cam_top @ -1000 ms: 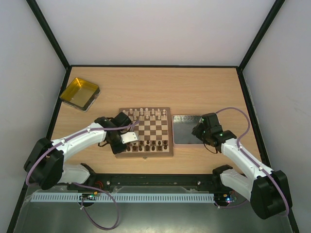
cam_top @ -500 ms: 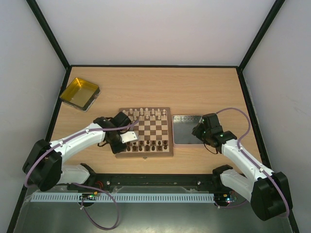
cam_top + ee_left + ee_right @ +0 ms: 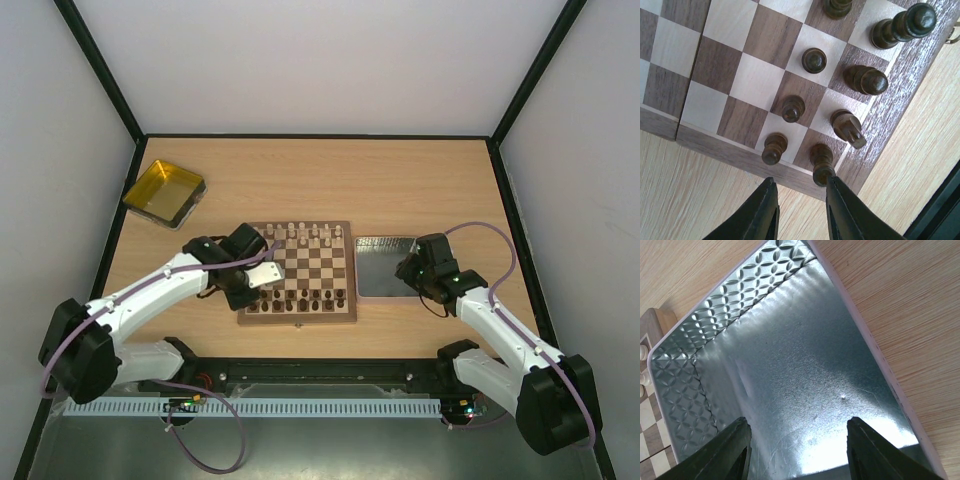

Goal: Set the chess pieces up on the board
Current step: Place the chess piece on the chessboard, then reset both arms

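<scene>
The board [image 3: 320, 268] lies mid-table, with pale chess pieces [image 3: 300, 232] along its far rows and dark ones [image 3: 310, 298] along its near rows. My left gripper [image 3: 262, 289] hovers over the board's near-left corner. In the left wrist view, that gripper [image 3: 801, 187] is open with nothing between its fingers. A dark corner piece [image 3: 822, 164] stands upright just past the right fingertip [image 3: 836, 186]. More dark pieces [image 3: 792, 108] stand around it. My right gripper [image 3: 405, 268] hangs open and empty over the grey tray [image 3: 790, 355].
A yellow translucent tray [image 3: 163, 192] sits at the far left of the table. The grey metallic tray [image 3: 385, 243] lies right beside the board's right edge. Black frame posts and pale walls bound the table.
My left jaws have parted from the dark corner piece, and the gripper has risen slightly. The right arm has not moved.
</scene>
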`<action>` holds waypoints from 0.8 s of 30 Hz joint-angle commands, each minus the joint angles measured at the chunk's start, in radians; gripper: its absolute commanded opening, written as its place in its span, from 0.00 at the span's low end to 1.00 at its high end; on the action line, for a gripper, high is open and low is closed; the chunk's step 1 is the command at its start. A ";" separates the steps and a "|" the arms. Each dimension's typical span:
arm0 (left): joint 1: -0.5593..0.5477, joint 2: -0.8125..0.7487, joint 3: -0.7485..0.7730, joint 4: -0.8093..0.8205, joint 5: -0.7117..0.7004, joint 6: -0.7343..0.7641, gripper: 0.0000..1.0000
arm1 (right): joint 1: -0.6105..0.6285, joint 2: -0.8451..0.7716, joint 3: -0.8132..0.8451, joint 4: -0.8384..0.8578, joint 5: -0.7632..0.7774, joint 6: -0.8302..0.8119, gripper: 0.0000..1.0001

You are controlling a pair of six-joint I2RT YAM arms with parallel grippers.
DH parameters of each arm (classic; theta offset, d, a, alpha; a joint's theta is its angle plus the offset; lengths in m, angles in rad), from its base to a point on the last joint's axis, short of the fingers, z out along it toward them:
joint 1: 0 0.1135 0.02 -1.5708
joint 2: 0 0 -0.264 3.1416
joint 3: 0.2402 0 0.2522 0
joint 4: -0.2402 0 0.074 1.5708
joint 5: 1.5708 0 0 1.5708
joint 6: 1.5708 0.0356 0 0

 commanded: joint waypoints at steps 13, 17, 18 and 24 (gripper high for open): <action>0.013 -0.049 0.004 -0.044 -0.019 0.006 0.19 | -0.003 0.009 0.058 -0.039 0.033 -0.024 0.52; 0.051 -0.080 0.013 -0.025 -0.028 0.004 0.17 | -0.004 0.002 0.059 -0.047 0.051 -0.030 0.52; 0.068 -0.088 0.018 -0.026 -0.020 0.008 0.17 | -0.004 0.001 0.059 -0.050 0.062 -0.033 0.52; 0.157 -0.153 0.070 -0.039 0.028 0.017 0.38 | -0.004 0.019 0.106 -0.070 0.121 -0.080 0.62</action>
